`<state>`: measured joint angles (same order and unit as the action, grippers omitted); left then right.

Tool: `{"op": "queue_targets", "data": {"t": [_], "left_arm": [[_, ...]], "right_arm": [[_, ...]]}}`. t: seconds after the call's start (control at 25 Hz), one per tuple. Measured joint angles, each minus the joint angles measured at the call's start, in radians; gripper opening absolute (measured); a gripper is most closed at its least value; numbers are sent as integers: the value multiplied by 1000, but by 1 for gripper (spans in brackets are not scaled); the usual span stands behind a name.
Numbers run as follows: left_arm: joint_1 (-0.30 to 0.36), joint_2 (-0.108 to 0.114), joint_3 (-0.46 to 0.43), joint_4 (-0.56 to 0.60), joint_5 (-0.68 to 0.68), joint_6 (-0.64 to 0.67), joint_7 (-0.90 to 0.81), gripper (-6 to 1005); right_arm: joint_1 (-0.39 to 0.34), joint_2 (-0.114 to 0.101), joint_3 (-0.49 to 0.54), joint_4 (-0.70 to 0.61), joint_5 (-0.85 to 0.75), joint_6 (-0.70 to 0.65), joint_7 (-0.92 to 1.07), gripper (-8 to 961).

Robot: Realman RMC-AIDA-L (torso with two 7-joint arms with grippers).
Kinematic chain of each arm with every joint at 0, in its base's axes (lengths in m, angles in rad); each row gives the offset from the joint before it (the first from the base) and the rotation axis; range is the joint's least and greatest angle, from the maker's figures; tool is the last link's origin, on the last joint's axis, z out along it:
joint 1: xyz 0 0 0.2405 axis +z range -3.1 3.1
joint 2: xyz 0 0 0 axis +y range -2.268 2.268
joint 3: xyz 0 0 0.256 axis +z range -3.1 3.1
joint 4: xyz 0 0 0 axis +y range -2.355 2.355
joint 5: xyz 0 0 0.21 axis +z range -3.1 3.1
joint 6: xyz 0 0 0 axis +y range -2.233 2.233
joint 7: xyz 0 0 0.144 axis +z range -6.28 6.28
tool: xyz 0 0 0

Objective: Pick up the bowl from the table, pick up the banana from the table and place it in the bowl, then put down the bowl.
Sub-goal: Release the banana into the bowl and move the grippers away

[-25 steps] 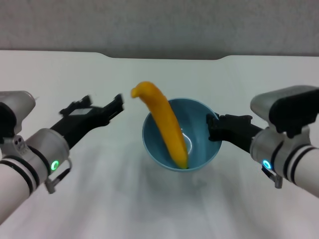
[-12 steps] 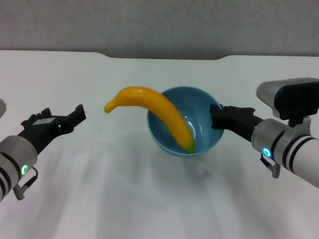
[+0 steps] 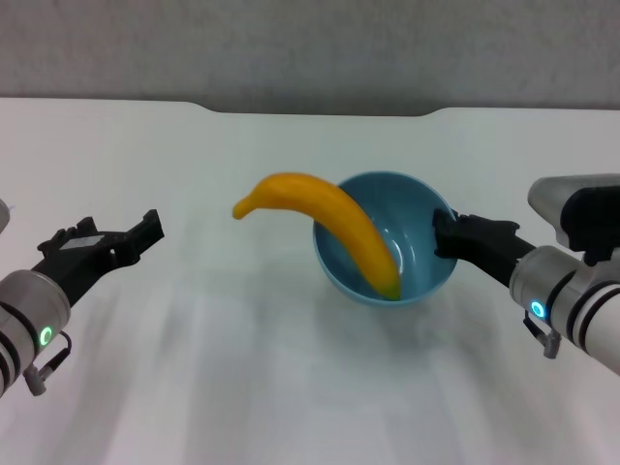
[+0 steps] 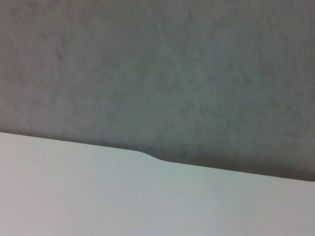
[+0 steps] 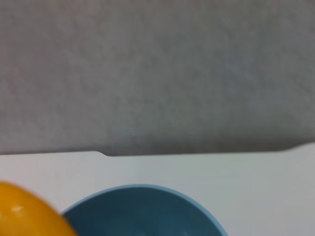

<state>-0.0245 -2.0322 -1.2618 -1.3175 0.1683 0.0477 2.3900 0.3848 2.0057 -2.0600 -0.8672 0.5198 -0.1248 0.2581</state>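
**Banana's in the bowl, right arm has the rim**

Nearest the camera, at the lower left of the head view, the left gripper (image 3: 111,244) hangs over bare table (image 3: 242,387), well apart from everything. Its fingers look spread with nothing between them, so I'd call it empty and done with its part. Its wrist camera shows only tabletop and the grey wall behind, which fits an arm that's out of the action.

At the lower right, the right gripper (image 3: 448,237) is up against the right side of the bowl (image 3: 423,276), dark fingers right at the rim. It looks clamped on the rim, which makes sense if it's the arm carrying the bowl. I can't tell from here whether the bowl is sitting on the table or held just above it.

Centre frame: the bowl is light blue and deep, and the only thing in it is the banana (image 3: 334,223). One end is down against the inside near the front wall, and the rest leans up over the left rim, with the other end poking out over the table. It's too long to lie flat inside, hence the lean. In the right wrist view the bowl's rim and a slice of banana fill the bottom edge.

Farthest back is the table's notched edge, then the wall. My read: only the put-down is left.
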Motion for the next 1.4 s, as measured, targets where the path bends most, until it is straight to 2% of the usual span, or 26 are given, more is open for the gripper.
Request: {"op": "queue_targets", "data": {"t": [0.2,0.6,1.0,1.4], "left_arm": [[-1,0,4,0,1,5,1,902],[-4,0,5,1,1,16,3,900],[-8,0,6,3,0,24,3,897],[-13,0,2,11,0,29,3,897]], "right_arm": [[17,-1,-1,44,0,13,41,58],[12,3,-4,45,0,8,73,60],[-3,4,-58,71,0,-74,157,62],[-9,4,-62,99,-10,-119,147,64]]}}
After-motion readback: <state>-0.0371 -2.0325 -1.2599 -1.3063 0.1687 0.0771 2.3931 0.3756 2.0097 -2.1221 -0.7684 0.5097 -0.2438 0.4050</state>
